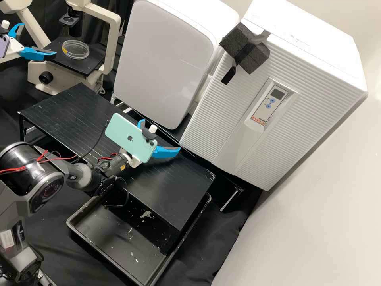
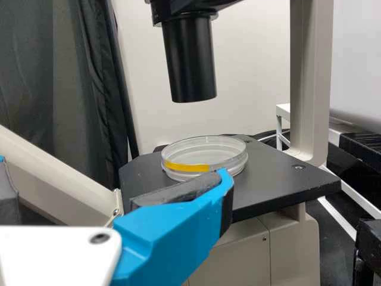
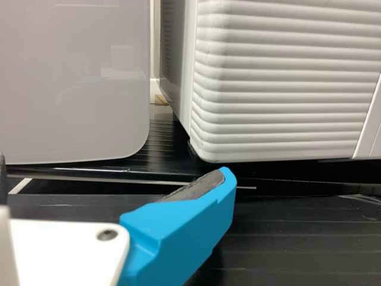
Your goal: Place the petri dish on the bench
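Petri dish rests on the microscope stage

From my seat beside the bench, I find the dish lying flat on that dark stage, under the black lens tube of a cream microscope. It is clear and round, with a yellow-orange strip along its side wall.

My left gripper is beside the stage, its two blue fingers spread wide and pinching nothing. In the left wrist view one finger overlaps the near rim of the dish; whether they touch, I cannot tell.

My right gripper hangs over the black bench, near its long edge facing the white cabinets. Its fingers are spread too, with nothing between them. A mint-green phone is mounted on it, and a purple phone sits on the left one.

Of those two cabinets, one has a smooth front and the other a ridged front with a small control panel and a dark foam block fixed to it. Partly under the bench is a black tray with pale flecks scattered in it.
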